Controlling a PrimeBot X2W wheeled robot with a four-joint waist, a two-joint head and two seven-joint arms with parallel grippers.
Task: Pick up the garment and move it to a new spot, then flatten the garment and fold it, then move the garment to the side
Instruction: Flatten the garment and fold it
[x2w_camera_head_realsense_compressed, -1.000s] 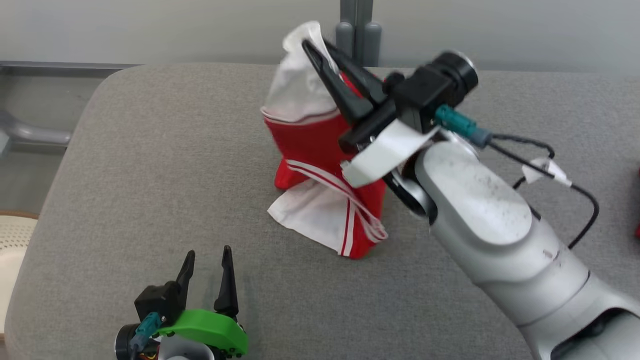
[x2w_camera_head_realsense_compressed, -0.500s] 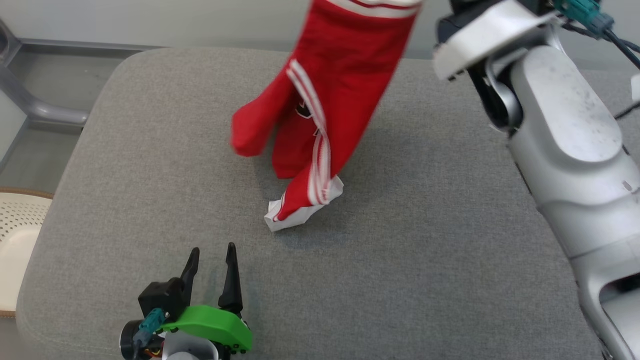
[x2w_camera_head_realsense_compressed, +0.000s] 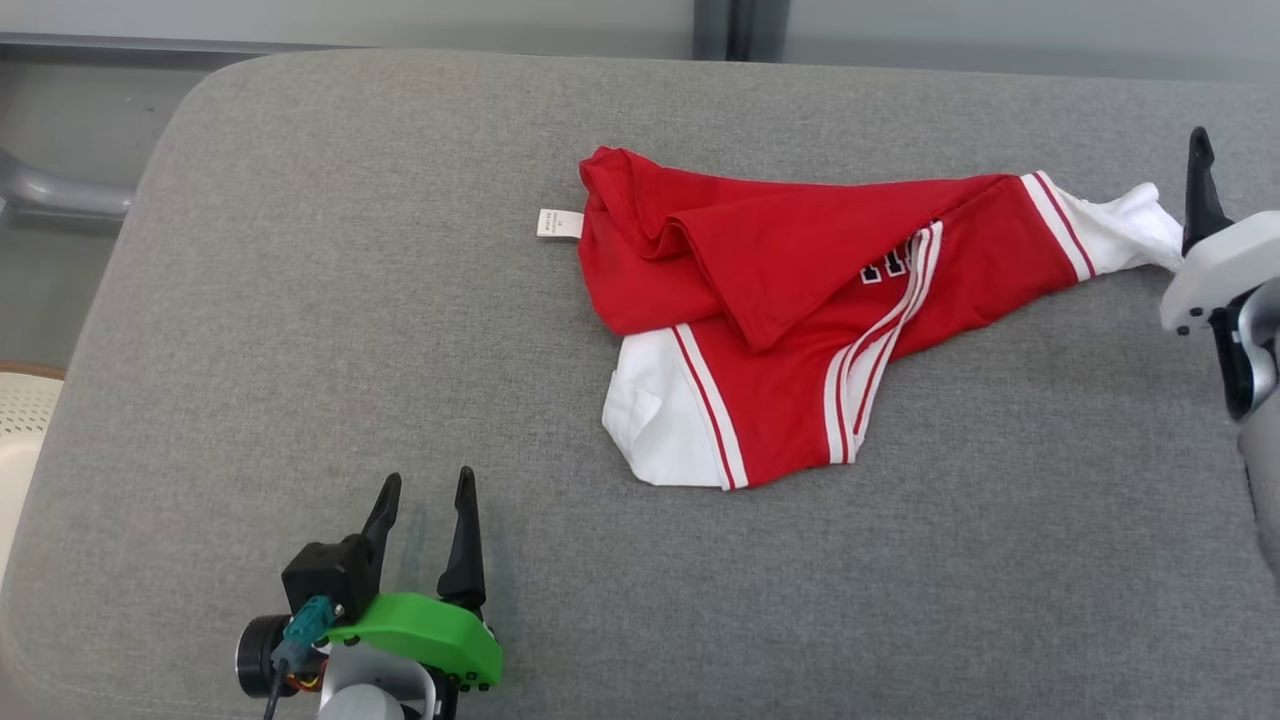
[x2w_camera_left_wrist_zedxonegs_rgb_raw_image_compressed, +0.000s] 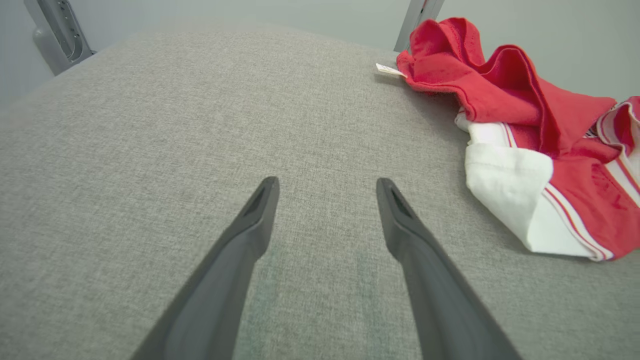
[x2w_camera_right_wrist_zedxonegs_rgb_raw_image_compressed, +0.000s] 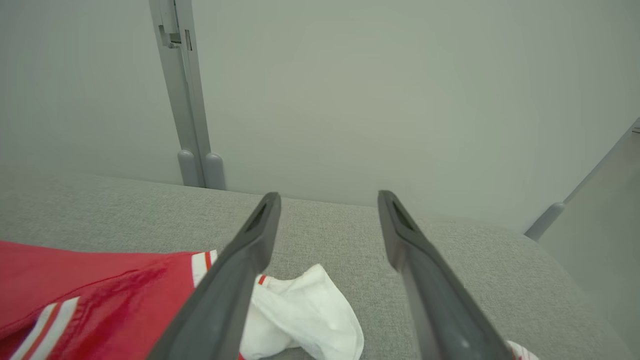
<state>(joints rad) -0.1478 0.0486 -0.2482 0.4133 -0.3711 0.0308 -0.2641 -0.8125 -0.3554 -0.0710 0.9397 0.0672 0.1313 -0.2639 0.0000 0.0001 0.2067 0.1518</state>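
- The garment (x2w_camera_head_realsense_compressed: 800, 300), a red jersey with white sleeves and red-white stripes, lies crumpled on the grey padded surface (x2w_camera_head_realsense_compressed: 300, 300), a little right of the middle in the head view.
- It is not flat: the red body is folded over itself. One white sleeve lies on the near side, and the other white end stretches to the right.
- A small white label (x2w_camera_head_realsense_compressed: 559, 223) sticks out at the garment's left edge and lies on the surface.
- The right gripper (x2w_camera_right_wrist_zedxonegs_rgb_raw_image_compressed: 328, 196) is at the right end of the garment. Its two fingers stand apart and hold nothing. The white end lies below them; if it touches a finger, one cannot tell.
- The left gripper (x2w_camera_head_realsense_compressed: 428, 478) is at the near left, low over the surface, well apart from the garment. Its fingers stand apart too, with only bare grey fabric between them.
- A grey post (x2w_camera_head_realsense_compressed: 740, 25) stands behind the far edge.
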